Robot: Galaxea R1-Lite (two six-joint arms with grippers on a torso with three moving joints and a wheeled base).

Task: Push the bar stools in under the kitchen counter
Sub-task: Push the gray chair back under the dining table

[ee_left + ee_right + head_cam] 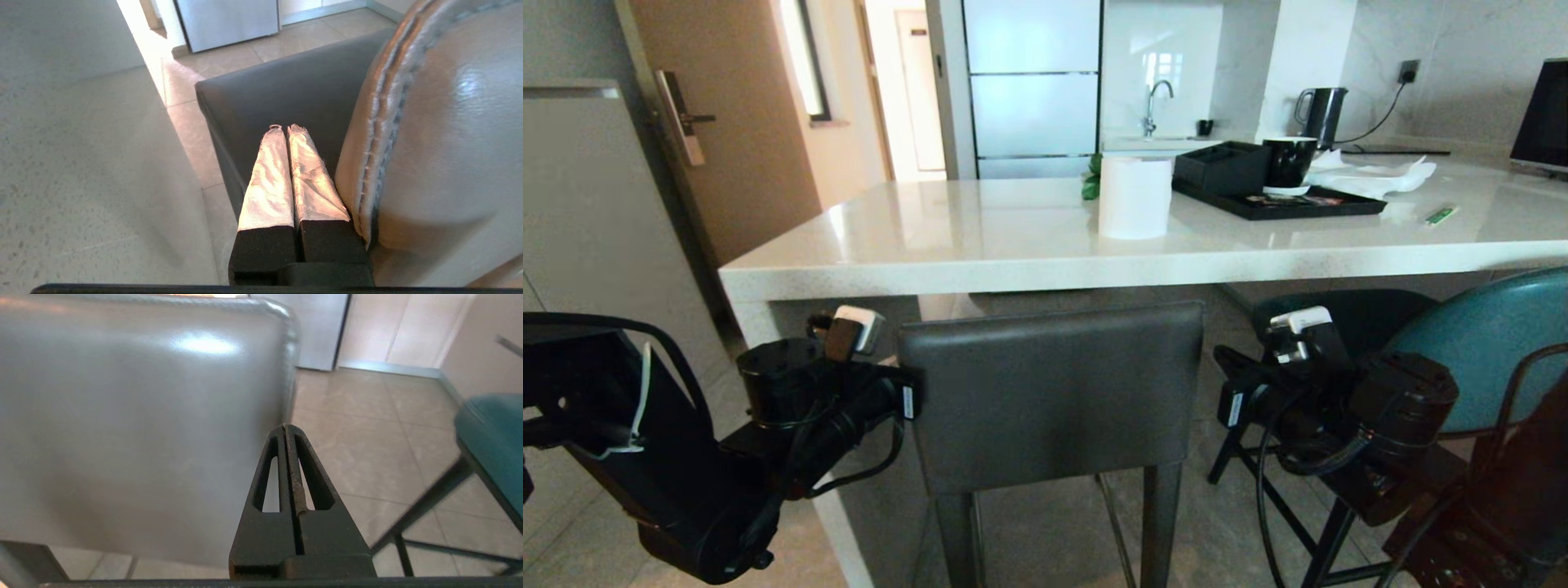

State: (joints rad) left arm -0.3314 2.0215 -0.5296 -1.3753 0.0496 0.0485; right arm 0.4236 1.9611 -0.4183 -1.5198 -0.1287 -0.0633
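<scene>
Grey stool [1052,392] stands with its square back just below the edge of the kitchen counter [980,245], its seat partly under the slab. Just right of it, the teal stool [1486,343] stands further out from the counter. The left gripper [284,130], fingers pressed together and empty, lies alongside the grey back's left edge; the right gripper [285,428], also closed on nothing, sits beside the back's right edge. On the counter, a black tray [1282,204] holds a black box [1221,167] and a black mug [1289,163]; a white roll [1134,198] stands near it.
</scene>
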